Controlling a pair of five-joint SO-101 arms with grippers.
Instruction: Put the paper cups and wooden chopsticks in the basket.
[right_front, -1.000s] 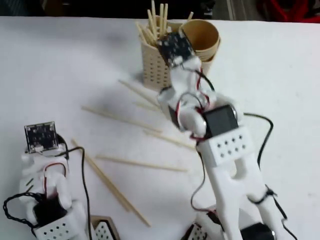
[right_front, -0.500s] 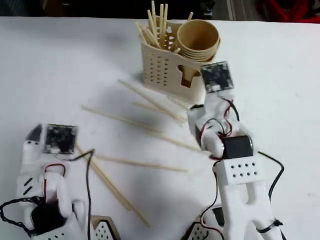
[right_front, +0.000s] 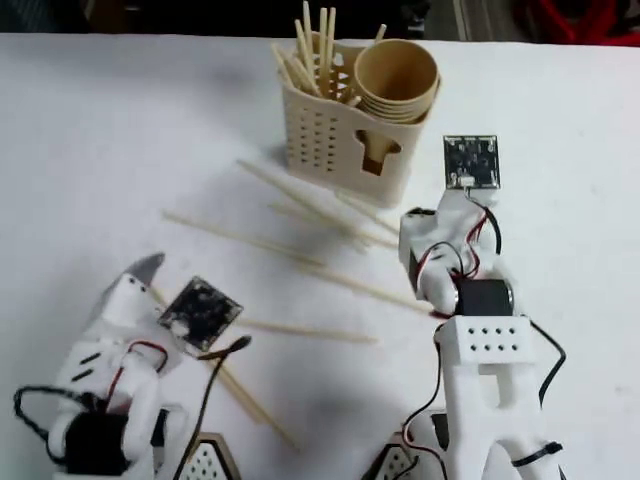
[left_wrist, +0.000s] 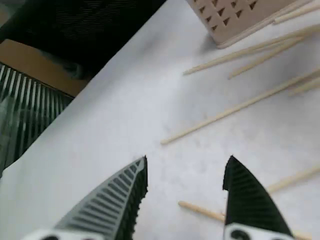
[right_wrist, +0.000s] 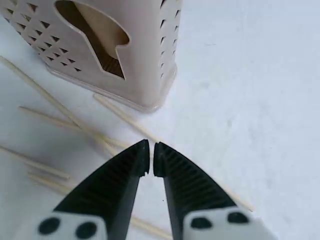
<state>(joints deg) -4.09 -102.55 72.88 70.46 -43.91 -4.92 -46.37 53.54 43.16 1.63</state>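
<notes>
High view: paper cups (right_front: 400, 75) nested in basket (right_front: 320, 135), 12 o'clock. Wrist views: left gripper (left_wrist: 185, 172) apart; right gripper (right_wrist: 150, 151) seemingly together, empty.

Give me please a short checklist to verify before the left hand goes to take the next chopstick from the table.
1. Left hand open: ok.
2. Chopstick end lying close beneath it: ok.
3. Right hand shut, holding nothing: ok.
4. Basket standing upright: ok.
5. Paper cups inside the basket: ok.
6. All chopsticks inside the basket: not ok, several loose chopsticks lie on the table.
</notes>
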